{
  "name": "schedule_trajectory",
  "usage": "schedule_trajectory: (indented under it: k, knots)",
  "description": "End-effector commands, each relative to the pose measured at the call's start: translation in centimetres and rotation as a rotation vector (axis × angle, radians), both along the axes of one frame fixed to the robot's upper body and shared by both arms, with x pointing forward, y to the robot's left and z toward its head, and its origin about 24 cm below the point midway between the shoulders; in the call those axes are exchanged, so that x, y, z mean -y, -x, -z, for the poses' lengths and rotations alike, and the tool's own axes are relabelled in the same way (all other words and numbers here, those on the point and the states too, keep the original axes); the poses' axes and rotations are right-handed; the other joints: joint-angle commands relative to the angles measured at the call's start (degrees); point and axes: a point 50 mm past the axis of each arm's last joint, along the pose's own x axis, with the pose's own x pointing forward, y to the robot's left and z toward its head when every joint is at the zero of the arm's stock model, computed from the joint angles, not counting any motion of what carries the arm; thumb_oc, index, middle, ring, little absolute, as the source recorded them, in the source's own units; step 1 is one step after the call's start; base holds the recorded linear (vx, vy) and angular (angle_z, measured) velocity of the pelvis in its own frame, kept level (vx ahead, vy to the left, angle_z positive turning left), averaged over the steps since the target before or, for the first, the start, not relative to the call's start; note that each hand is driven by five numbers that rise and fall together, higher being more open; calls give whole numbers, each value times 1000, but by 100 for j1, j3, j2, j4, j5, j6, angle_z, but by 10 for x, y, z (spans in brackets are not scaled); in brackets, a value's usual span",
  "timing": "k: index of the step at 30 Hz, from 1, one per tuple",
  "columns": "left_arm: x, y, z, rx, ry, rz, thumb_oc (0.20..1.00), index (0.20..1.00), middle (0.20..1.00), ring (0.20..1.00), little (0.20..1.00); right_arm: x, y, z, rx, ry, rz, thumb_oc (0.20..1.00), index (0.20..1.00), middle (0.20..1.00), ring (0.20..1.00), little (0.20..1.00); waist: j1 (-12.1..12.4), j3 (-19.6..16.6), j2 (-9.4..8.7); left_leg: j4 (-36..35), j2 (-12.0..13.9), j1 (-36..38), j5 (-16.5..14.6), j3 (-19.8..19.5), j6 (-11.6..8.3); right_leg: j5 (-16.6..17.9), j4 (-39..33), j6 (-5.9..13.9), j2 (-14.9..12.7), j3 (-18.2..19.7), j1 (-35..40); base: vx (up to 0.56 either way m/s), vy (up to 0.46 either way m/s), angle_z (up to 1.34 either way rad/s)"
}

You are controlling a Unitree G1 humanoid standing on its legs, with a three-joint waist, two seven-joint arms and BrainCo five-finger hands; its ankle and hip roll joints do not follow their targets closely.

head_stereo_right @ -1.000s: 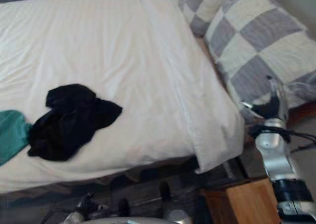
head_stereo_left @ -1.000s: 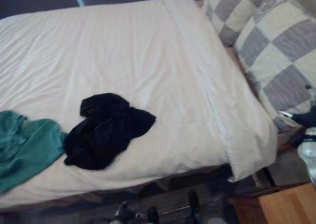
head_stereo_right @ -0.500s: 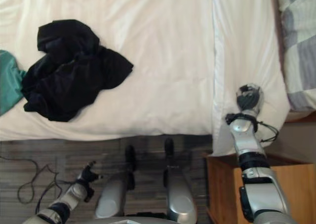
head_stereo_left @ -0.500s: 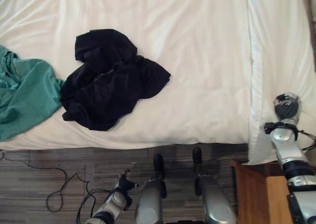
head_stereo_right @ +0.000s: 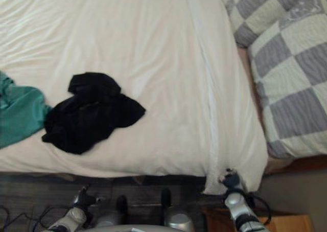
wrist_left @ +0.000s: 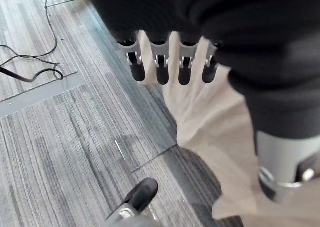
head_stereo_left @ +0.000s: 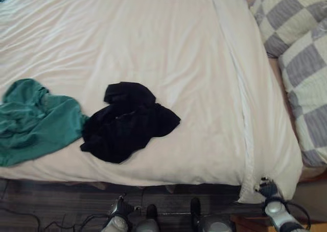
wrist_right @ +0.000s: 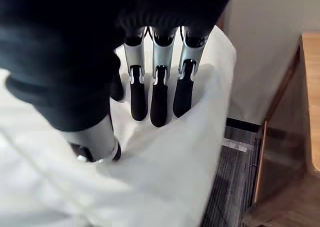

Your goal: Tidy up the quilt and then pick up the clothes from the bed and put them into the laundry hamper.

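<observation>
A white quilt (head_stereo_left: 153, 48) lies spread flat over the bed. A crumpled black garment (head_stereo_left: 127, 123) rests on it near the front edge, and a teal garment (head_stereo_left: 36, 122) lies just left of that one. My right hand (head_stereo_right: 231, 181) is at the quilt's near right corner, which hangs off the bed. In the right wrist view its fingers (wrist_right: 159, 94) are half bent and lie against the white quilt cloth (wrist_right: 200, 137). My left hand (head_stereo_left: 120, 211) hangs low in front of the bed. Its fingers (wrist_left: 157, 67) are straight, point at the floor and hold nothing.
Grey and cream checkered pillows (head_stereo_right: 286, 63) lie at the head of the bed on the right. A wooden nightstand (wrist_right: 310, 102) stands by the bed's near right corner. A beige bed skirt (wrist_left: 215, 127) hangs to the grey striped floor (wrist_left: 60, 137).
The whole view has shifted, so the camera has moved. My right hand has come down from beside the pillows to the quilt's near right corner. The clothes lie as before.
</observation>
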Motion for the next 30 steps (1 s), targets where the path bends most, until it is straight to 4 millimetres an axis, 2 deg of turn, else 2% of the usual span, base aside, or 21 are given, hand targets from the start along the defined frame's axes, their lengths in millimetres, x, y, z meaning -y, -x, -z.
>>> schedule_trajectory:
  k: [1,3,5,9,10,11,12,13,14,15,16,19,20,21,22,23,24,25,26,29,30]
  knots:
    - [4,-1,1,21,-22,-17,1000,1000,1000,1000,1000,-29,136,54,-612,-110,-23,1000,1000,1000,1000,1000,-231,24,390,-120,1009,5,304,1041,-296,-412,202,756,-713,-128,-84,108,464,51]
    - [1,6,3,7,-29,-27,1000,1000,1000,1000,1000,-26,125,52,-571,-111,-15,1000,1000,1000,1000,1000,-227,-164,378,-705,1533,142,611,1122,-367,-358,211,921,-985,-121,-63,137,540,57]
    - [-8,6,0,23,-53,-36,1000,1000,1000,1000,1000,-19,108,46,-458,-130,41,1000,1000,1000,1000,1000,-217,-387,410,-1165,2040,265,844,662,-667,-333,114,1157,-1336,-157,-23,116,696,22]
    - [-5,3,1,0,-49,5,1000,1000,1000,1000,1000,-15,115,46,-459,-165,118,1000,1000,1000,1000,1000,-321,-458,453,-1178,1885,303,660,711,-694,-59,221,1287,-1551,-203,111,77,502,9]
    - [-2,-11,-4,31,-70,35,1000,1000,1000,1000,1000,-26,101,46,-422,-181,108,1000,1000,1000,1000,1000,-296,-392,325,-1034,1543,381,482,883,-584,762,614,1232,-1963,-281,-192,-16,633,-17]
    - [-5,-14,-6,33,-82,51,1000,1000,1000,1000,1000,-32,97,47,-413,-195,96,1000,1000,1000,1000,1000,-228,-313,330,-1035,1469,457,400,1051,-489,966,899,1164,-2091,-603,-420,-47,850,-44]
    - [-6,-15,-6,30,-74,47,1000,1000,1000,1000,1000,-39,80,45,-362,-209,56,1000,1000,1000,1000,1000,-163,-300,342,-1089,1407,524,340,1232,-404,846,1089,1124,-2134,-1125,-539,4,732,-72]
    - [-7,-17,-7,29,-73,39,1000,1000,1000,1000,1000,-51,71,44,-344,-219,-5,1000,1000,1000,1000,1000,-181,-310,360,-1197,1257,730,223,1332,-273,373,1523,1100,-1711,-1351,-692,-23,530,-75]
    - [-7,-17,-7,31,-74,39,1000,1000,1000,1000,1000,-51,70,44,-343,-219,-6,1000,1000,1000,1000,1000,-173,-300,344,-1188,1254,684,303,1387,-236,427,1509,1024,-1720,-1387,-735,-13,618,-85]
    - [-8,-15,-7,8,-80,60,1000,1000,1000,1000,1000,-58,69,45,-345,-223,-45,1000,1000,1000,1000,1000,-248,-236,378,-1251,1163,718,331,1407,-132,-214,1790,970,-922,-1318,-888,-73,296,-62]
    - [-8,-15,-6,8,-80,60,1000,1000,1000,1000,1000,-58,69,45,-345,-223,-45,1000,1000,1000,1000,1000,-248,-231,381,-1250,1171,725,329,1406,-138,-231,1808,965,-918,-1319,-888,-28,396,-44]
    - [-3,-9,-2,-42,-94,129,1000,1000,1000,1000,1000,-68,68,46,-338,-241,-74,1000,1000,1000,1000,1000,-364,-228,367,-1251,874,685,278,1275,-40,-753,1796,792,40,-957,-906,4,202,5]
    - [-3,-9,-2,-42,-94,129,1000,1000,1000,1000,1000,-68,68,46,-338,-241,-74,1000,1000,1000,1000,1000,-363,-223,366,-1251,874,693,275,1277,-41,-760,1802,791,40,-955,-902,93,226,23]
    - [0,-4,1,-59,-91,149,1000,1000,1000,1000,1000,-72,63,45,-325,-250,-99,1000,1000,1000,1000,1000,-423,-258,319,-1235,560,705,128,1187,32,-817,1241,564,343,-467,-612,114,182,42]
    - [4,-6,1,-53,-85,157,1000,1000,1000,1000,1000,-70,60,44,-314,-247,-104,1000,1000,1000,1000,1000,-426,-235,305,-989,417,669,-45,1172,80,-843,966,422,283,-337,-425,109,181,46]
    - [3,-6,1,-52,-85,157,1000,1000,1000,1000,1000,-70,59,44,-314,-247,-105,1000,1000,1000,1000,1000,-425,-242,306,-979,422,649,-41,1173,80,-823,946,419,287,-337,-432,-6,70,83]
    - [17,-13,1,-27,-63,190,1000,1000,1000,1000,1000,-67,54,41,-288,-240,-116,1000,1000,1000,1000,1000,-439,-65,280,705,384,-174,-106,1119,-172,-889,633,168,208,-168,-156,-73,39,78]
    - [21,-20,-2,7,-51,190,1000,1000,1000,1000,1000,-64,53,39,-287,-220,-124,1000,1000,1000,1000,1000,-396,80,297,1503,550,-605,288,1069,-566,-937,566,85,161,-236,-64,-59,101,131]
    - [23,-29,-7,54,-49,188,1000,1000,1000,1000,1000,-59,47,37,-288,-184,-151,1000,1000,1000,1000,1000,-336,187,296,2021,847,-948,730,1224,-910,-990,363,66,78,-341,99,-25,78,94]
    - [23,-29,-7,58,-48,194,1000,1000,1000,1000,1000,-58,44,36,-285,-173,-158,1000,1000,1000,1000,1000,-298,191,318,1844,954,-869,688,1302,-790,-964,302,100,22,-362,158,79,169,60]
    - [29,-20,-3,38,-39,228,1000,1000,1000,1000,1000,-57,39,34,-270,-167,-177,1000,1000,1000,1000,1000,-285,98,403,892,1008,-531,491,1214,-555,-944,194,294,-164,-358,189,261,484,10]
